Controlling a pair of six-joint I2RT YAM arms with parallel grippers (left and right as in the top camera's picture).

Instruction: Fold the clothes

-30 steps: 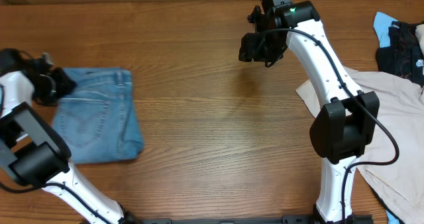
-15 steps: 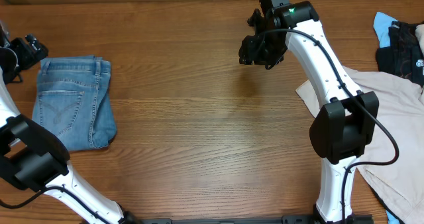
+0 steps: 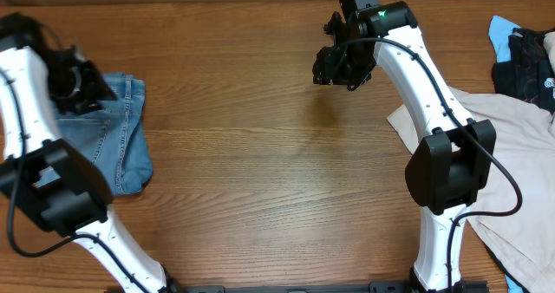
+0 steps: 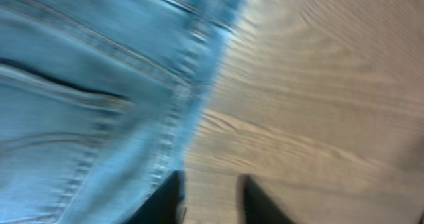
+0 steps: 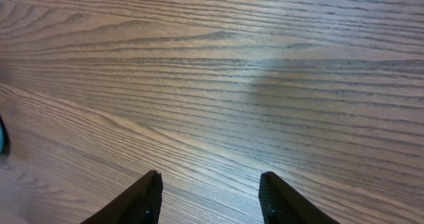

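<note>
Jeans (image 3: 126, 146) are lying folded in a compact block at approx. 9 o'clock on the desk (image 3: 260, 172), w/ pocket stitching showing in the left wrist view. Left fingers (image 4: 165, 199) are hovering over the bundle's 1 o'clock side, slightly spread w/ nothing between them. Right fingers (image 5: 147, 199) are hanging wide apart over bare wood at approx. 1 o'clock, well apart from the denim.

The denim is prob. handling heavy-ish, limp yet thick. Stacked layers are likely resisting a sharp crease and sliding as one on smooth wood. Best hold, I'm guessing, is the stiffer waistband or a side seam, pinching all layers and not the pocket face.

Left wrist view is smearing badly, so contact w/ the cloth can't be told. Left arm is covering the bundle's 9 o'clock side, and legs and hems are tucked out of sight. A beige garment (image 3: 512, 146) at 3 o'clock is running off frame.
</note>
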